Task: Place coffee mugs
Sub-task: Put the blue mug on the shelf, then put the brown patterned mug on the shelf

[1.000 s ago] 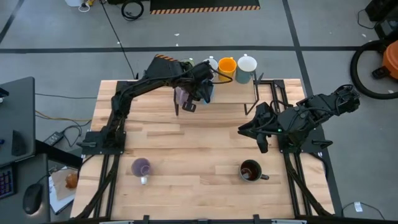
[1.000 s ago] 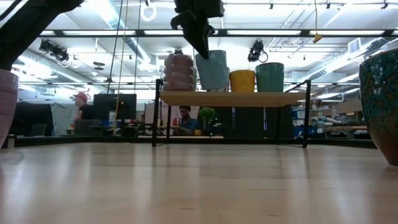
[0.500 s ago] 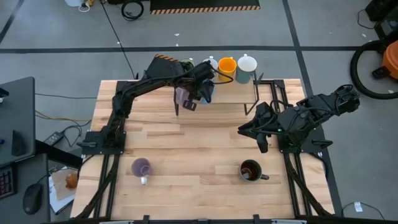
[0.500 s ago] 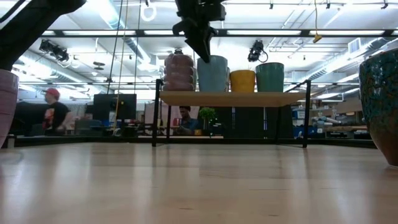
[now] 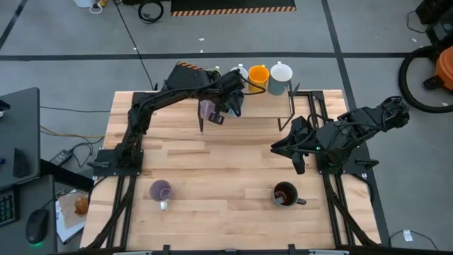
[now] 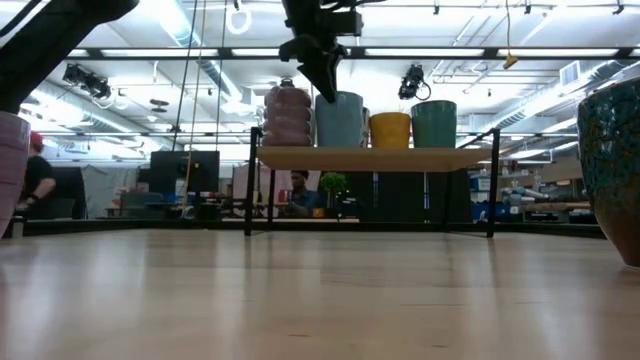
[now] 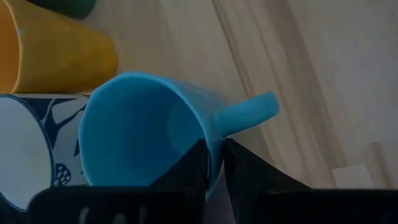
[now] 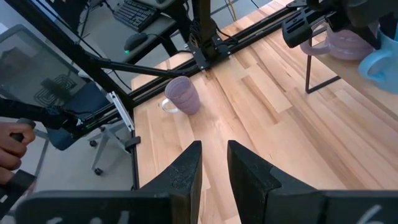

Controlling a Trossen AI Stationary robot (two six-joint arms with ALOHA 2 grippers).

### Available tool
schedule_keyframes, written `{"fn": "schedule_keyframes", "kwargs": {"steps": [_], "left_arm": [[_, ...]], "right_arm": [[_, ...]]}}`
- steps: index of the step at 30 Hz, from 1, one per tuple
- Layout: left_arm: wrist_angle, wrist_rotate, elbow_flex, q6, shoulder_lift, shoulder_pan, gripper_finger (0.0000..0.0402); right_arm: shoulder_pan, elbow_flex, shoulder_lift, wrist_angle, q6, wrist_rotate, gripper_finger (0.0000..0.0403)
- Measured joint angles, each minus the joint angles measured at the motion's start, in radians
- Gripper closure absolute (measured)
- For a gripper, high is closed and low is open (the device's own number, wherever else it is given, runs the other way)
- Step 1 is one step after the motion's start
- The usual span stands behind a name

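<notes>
My left gripper [image 5: 228,105] reaches over the raised shelf [image 6: 370,158] at the table's far edge and is shut on the blue mug [image 7: 143,130]. This mug [image 6: 340,118] stands upright on the shelf between a light purple mug [image 6: 288,115] and the orange mug [image 6: 390,130]. A green mug [image 6: 433,124] stands past the orange one. A patterned white mug [image 7: 28,152] sits right beside the blue one. Another light purple mug [image 5: 161,191] and the dark brown mug [image 5: 285,194] stand on the table near its front. My right gripper [image 5: 297,159] waits open at the right. My left gripper pinches the blue mug's rim [image 7: 214,146] just beside the handle [image 7: 249,112], one finger inside the cup and one outside. The fingers [image 6: 318,65] come from above, pointing down. The mug is upright with its base on the shelf board.
The shelf stands on thin black legs [image 6: 250,185] with open room beneath it. The middle of the table [image 5: 226,163] is bare wood. A person [image 6: 35,180] moves in the room behind, and a hand [image 8: 12,146] shows beside the table in the right wrist view.
The blue mug, held tilted just above the shelf a second ago, has come upright and down onto the shelf board. My left gripper turned and sank slightly with it and keeps its hold. The person in the background walked leftward.
</notes>
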Motion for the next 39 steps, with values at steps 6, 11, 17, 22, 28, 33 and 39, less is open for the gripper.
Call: {"fn": "schedule_keyframes", "kwargs": {"steps": [6, 11, 17, 22, 28, 33, 39], "left_arm": [[0.031, -0.038, 0.0, -0.041, -0.002, -0.001, 0.0345], [0.037, -0.04, 0.0, -0.046, -0.003, -0.001, 0.0327], [0.042, -0.04, 0.0, -0.043, -0.005, -0.001, 0.0311], [0.041, -0.044, 0.0, -0.043, -0.01, -0.002, 0.031], [0.035, -0.064, 0.041, -0.043, -0.013, -0.014, 0.031], [0.058, -0.076, 0.039, -0.11, -0.06, -0.042, 0.031], [0.045, 0.096, 0.04, -0.429, -0.116, -0.1, 0.031]], "right_arm": [[0.0, 0.0, 0.0, 0.0, 0.0, 0.0, 0.0321], [0.0, 0.0, 0.0, 0.0, 0.005, 0.0, 0.0321], [0.0, 0.0, 0.0, 0.0, 0.007, 0.0, 0.0321], [0.0, 0.0, 0.0, 0.0, 0.007, 0.0, 0.0321], [0.0, 0.0, 0.0, 0.0, 0.007, 0.0, 0.0321], [0.0, 0.0, 0.0, -0.002, 0.008, -0.017, 0.0321], [0.0, 0.0, -0.001, -0.046, 0.045, -0.09, 0.0321]]}}
